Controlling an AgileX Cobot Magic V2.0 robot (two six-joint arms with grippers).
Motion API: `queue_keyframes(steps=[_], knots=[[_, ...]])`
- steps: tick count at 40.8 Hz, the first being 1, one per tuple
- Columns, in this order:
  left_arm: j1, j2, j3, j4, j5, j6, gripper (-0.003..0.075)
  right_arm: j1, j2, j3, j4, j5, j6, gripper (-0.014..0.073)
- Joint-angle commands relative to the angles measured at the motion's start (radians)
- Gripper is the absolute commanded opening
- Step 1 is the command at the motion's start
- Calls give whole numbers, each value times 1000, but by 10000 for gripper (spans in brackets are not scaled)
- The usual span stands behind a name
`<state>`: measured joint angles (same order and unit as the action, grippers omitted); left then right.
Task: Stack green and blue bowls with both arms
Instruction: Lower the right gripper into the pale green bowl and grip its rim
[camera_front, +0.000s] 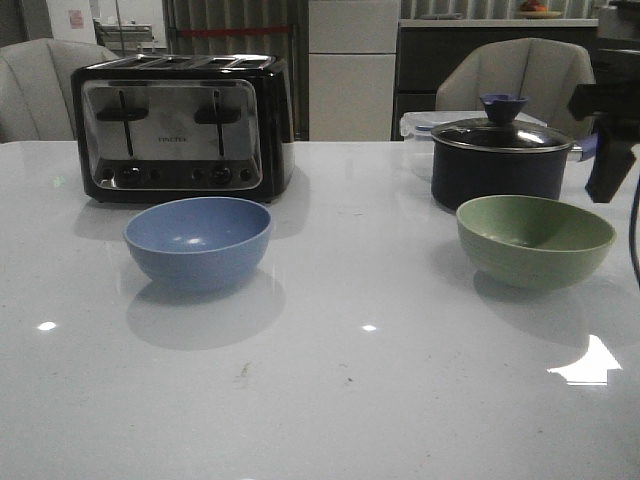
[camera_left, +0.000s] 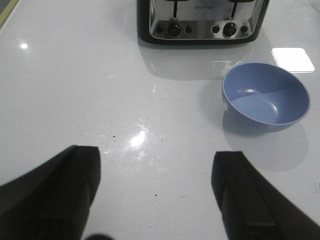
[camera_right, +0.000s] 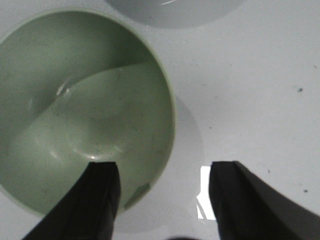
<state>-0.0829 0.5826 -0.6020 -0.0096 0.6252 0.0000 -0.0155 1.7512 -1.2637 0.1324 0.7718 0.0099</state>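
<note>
The dusty blue bowl (camera_front: 197, 240) stands upright on the white table, left of centre, in front of the toaster. The sage green bowl (camera_front: 533, 238) stands upright at the right, in front of the saucepan. My left gripper (camera_left: 156, 165) is open and empty over bare table, well short of the blue bowl (camera_left: 265, 97) and off to one side of it. My right gripper (camera_right: 164, 167) is open above the green bowl (camera_right: 85, 110), one finger over its inside, the other outside, the rim between them. The right arm (camera_front: 607, 140) shows as a dark shape at the right edge.
A black and chrome toaster (camera_front: 180, 125) stands at the back left, also in the left wrist view (camera_left: 200, 20). A dark lidded saucepan (camera_front: 500, 160) sits just behind the green bowl, a clear plastic container (camera_front: 418, 127) behind it. Two chairs stand beyond the table.
</note>
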Motion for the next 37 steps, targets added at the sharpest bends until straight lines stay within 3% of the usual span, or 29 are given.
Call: queue_keyframes(steps=[1, 17, 28, 34, 37], knots=[[-5, 10, -28, -2, -77, 0, 530, -3, 31, -108, 36, 20, -39, 499], [-5, 10, -28, -2, -77, 0, 530, -3, 185, -239, 65, 81, -61, 479], [-5, 10, -28, -2, -77, 0, 530, -3, 185, -239, 61, 83, -61, 157], [-5, 10, -28, -2, -77, 0, 530, -3, 179, -243, 57, 83, -62, 52], [-5, 10, -28, -2, -77, 0, 530, -2, 167, -246, 57, 87, -62, 53]])
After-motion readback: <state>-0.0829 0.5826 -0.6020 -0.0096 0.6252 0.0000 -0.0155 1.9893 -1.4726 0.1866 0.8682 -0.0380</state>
